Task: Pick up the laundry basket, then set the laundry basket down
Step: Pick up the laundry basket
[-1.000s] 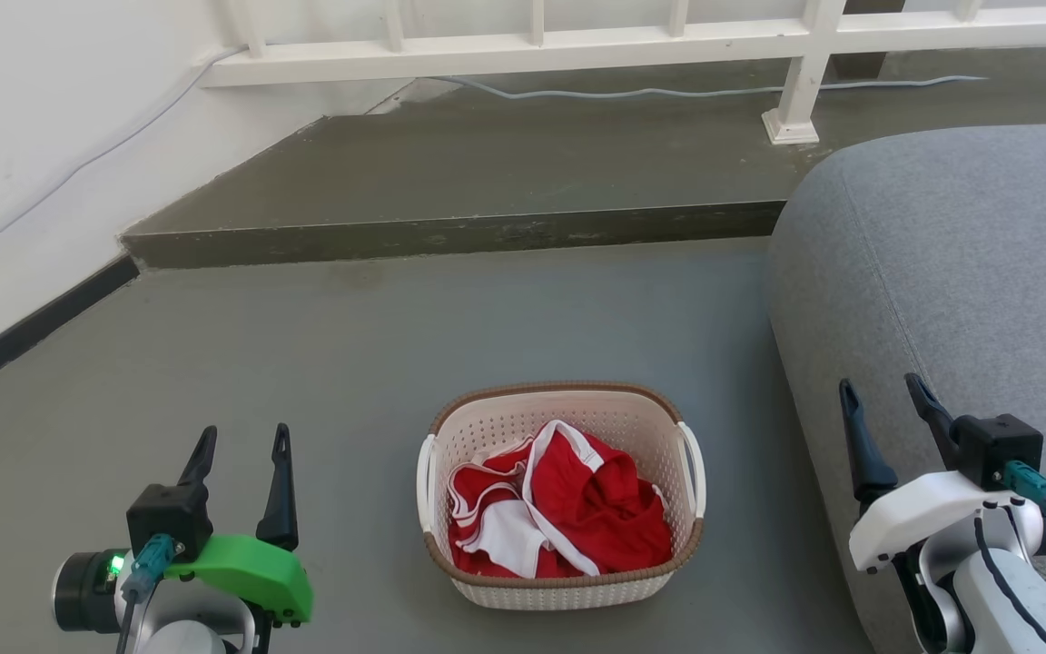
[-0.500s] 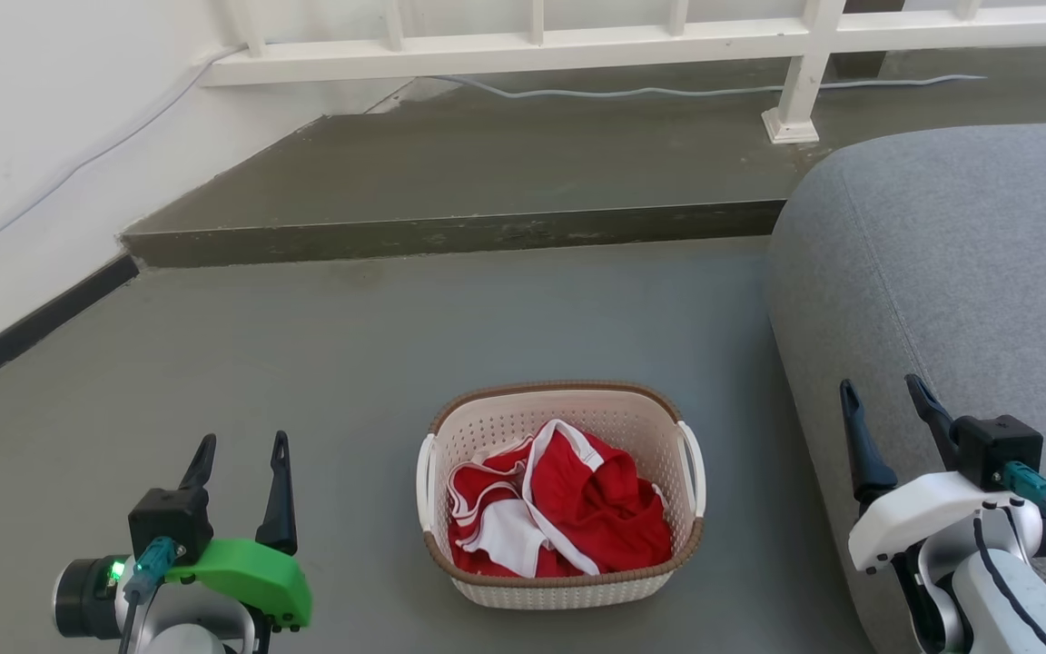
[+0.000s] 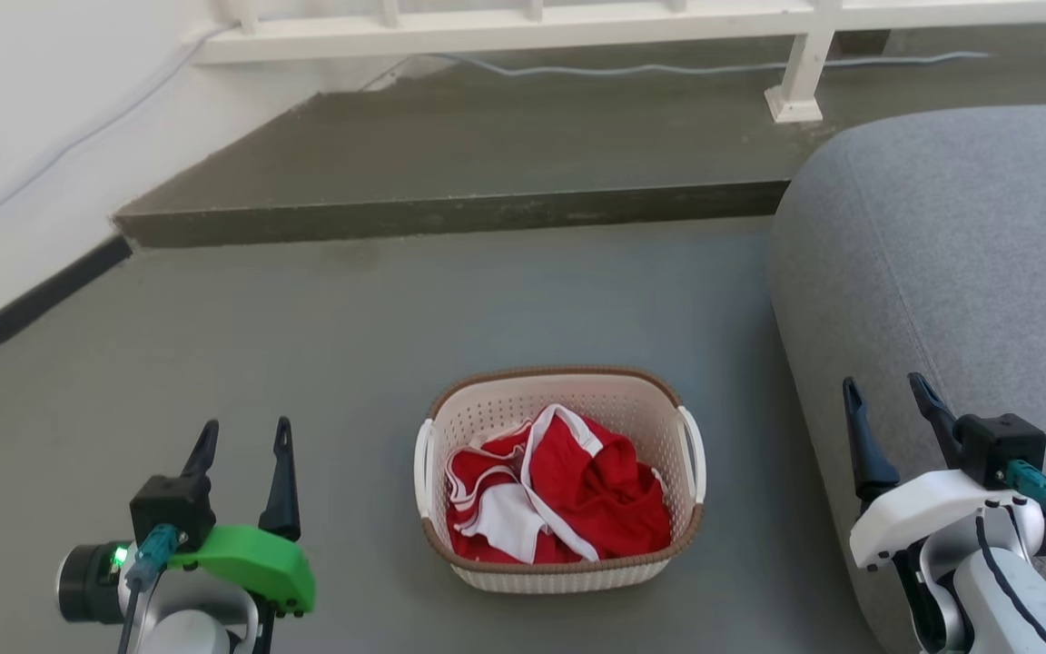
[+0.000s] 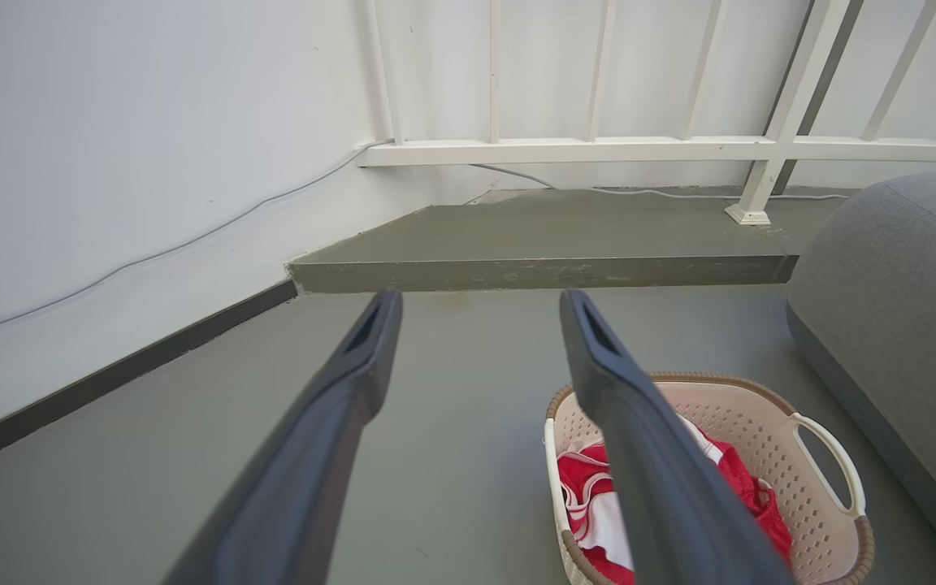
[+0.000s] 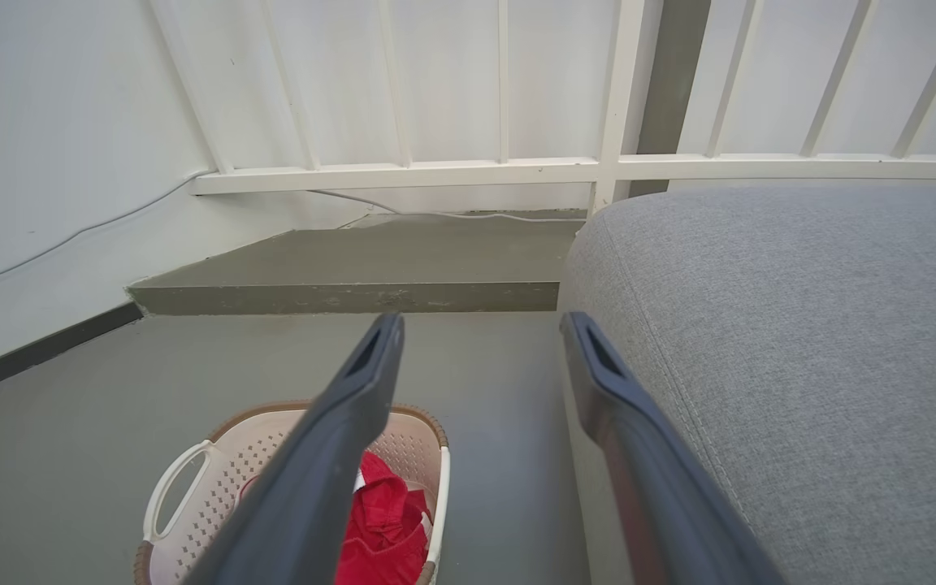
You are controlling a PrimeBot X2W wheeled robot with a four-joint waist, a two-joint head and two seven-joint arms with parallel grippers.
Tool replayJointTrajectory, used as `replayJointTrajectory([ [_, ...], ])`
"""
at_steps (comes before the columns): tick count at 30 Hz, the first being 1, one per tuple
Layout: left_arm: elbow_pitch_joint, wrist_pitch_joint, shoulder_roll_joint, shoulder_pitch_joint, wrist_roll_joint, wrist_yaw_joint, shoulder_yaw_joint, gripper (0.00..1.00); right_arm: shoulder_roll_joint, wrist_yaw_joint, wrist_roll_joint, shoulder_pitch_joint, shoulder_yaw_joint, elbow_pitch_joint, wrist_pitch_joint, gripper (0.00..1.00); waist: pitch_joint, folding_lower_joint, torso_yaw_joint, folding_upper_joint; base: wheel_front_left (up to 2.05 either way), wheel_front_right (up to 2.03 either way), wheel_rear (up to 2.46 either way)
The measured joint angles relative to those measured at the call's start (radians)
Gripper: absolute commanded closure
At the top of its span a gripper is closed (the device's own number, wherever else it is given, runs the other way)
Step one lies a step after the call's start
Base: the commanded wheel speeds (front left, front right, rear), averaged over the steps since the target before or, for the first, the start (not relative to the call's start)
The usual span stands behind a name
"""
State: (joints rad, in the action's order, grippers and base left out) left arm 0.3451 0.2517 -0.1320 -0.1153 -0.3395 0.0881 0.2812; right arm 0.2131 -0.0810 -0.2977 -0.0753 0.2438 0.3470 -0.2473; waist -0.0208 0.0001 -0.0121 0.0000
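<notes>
The laundry basket (image 3: 487, 413) rests on the grey floor in the lower middle of the head view, cream with a brown rim, white side handles and red-and-white clothes (image 3: 559, 495) inside. My left gripper (image 3: 246, 436) is open at the lower left, well clear of the basket's left handle. At the lower right my right gripper (image 3: 886, 392) is open too, over the sofa's edge. The left wrist view has the basket (image 4: 760, 422) at its lower right behind one finger. The right wrist view has the basket (image 5: 216, 479) at its lower left.
A grey sofa (image 3: 959, 263) fills the right side, close to the basket. A raised concrete step (image 3: 450, 213) runs across the floor behind, with a white railing (image 3: 786, 82) and a cable on it. A white wall with a dark skirting (image 3: 24, 309) bounds the left.
The whole head picture has shifted up a little, so the camera has tilted down. Basket and both grippers hold their places, both still open.
</notes>
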Motion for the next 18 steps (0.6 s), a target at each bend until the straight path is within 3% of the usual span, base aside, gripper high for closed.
replayJointTrajectory([
  [18,-0.035,0.000,0.025,-0.120,0.000,-0.002,0.008,0.00,-0.004,0.011,0.005,-0.105,-0.007,-0.025,0.000,0.00,-0.204,0.0000,0.001,0.0000,0.00,0.00,0.00],
])
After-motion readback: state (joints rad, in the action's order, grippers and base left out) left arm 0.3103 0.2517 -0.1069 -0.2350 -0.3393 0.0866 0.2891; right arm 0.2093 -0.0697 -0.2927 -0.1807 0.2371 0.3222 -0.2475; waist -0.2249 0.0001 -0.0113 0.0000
